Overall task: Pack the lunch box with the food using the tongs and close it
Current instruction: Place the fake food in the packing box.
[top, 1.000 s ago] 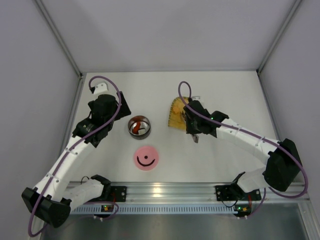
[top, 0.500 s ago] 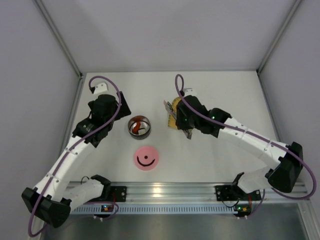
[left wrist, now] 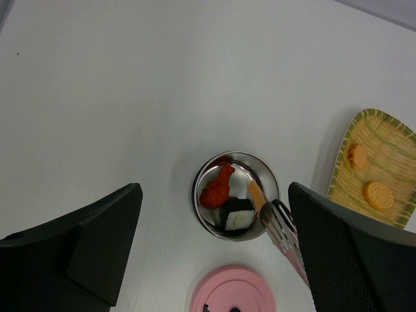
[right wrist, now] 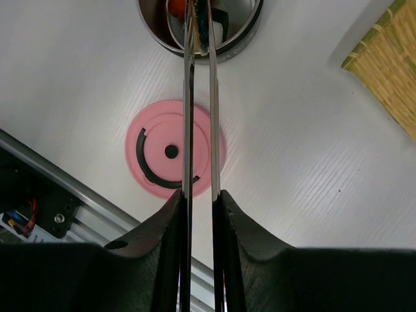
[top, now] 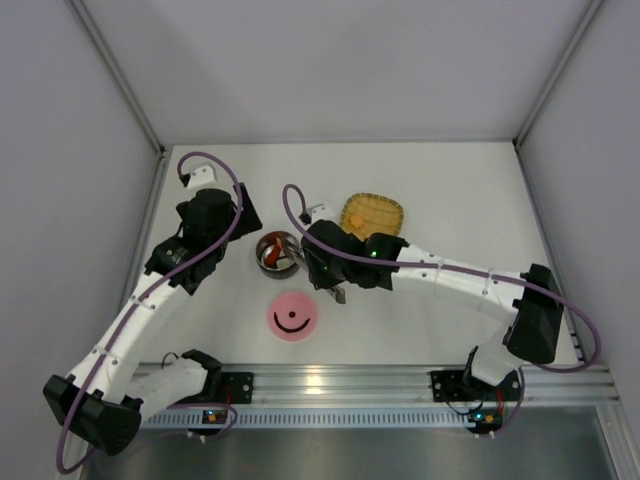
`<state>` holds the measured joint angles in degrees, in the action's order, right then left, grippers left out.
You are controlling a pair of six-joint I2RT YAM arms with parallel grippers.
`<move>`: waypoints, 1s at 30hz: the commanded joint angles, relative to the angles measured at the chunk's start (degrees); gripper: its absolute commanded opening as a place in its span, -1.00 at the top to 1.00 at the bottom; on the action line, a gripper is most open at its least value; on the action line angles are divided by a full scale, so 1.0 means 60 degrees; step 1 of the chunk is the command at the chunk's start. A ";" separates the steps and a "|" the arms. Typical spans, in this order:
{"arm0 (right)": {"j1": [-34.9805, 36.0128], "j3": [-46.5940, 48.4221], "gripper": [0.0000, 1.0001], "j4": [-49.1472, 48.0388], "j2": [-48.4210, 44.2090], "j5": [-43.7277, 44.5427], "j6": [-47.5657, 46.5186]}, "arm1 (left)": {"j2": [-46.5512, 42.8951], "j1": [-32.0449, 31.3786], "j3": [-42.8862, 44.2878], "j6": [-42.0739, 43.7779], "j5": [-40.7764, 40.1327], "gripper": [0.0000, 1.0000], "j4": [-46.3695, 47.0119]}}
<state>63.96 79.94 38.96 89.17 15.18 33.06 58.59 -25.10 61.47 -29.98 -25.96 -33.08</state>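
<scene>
My right pincer is pinching the tongs near their joined end, squeezing the two arms almost parallel. Their tips reach out ahead of it over the lunch box with an orange piece clamped between them. The red piece and the dark-and-white piece already lie inside. The tips sit close to the rim on my side, so I judge it best to push a little further forward and dip below the rim before I ease the squeeze. Easing slowly should let the arms spring apart without flicking the piece onto the bench. The pink lid lies to the left of the tong arms, nearer to me, so I should lift clear of it before swinging right to the tray. My left pincer hangs spread wide to the left of the box, holding nothing.
</scene>
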 commanded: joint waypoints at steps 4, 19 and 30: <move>0.0311 0.0665 0.42 -0.0429 0.0271 0.0004 0.0145 | -0.0199 0.0038 0.0023 0.0045 0.0005 -0.98 0.0372; 0.0253 0.1061 0.08 0.0068 0.0154 0.0866 -0.0075 | -0.0228 0.0053 0.0009 0.0089 -0.0054 -0.98 0.0357; -0.1416 -0.0342 0.08 0.0333 -0.1208 0.1263 -0.0221 | -0.0228 0.0038 0.0009 0.0104 -0.0039 -0.98 0.0357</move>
<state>58.59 79.83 40.07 86.02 19.81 32.58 58.59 -25.10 61.47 -29.93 -25.96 -33.10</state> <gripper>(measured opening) 0.465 0.990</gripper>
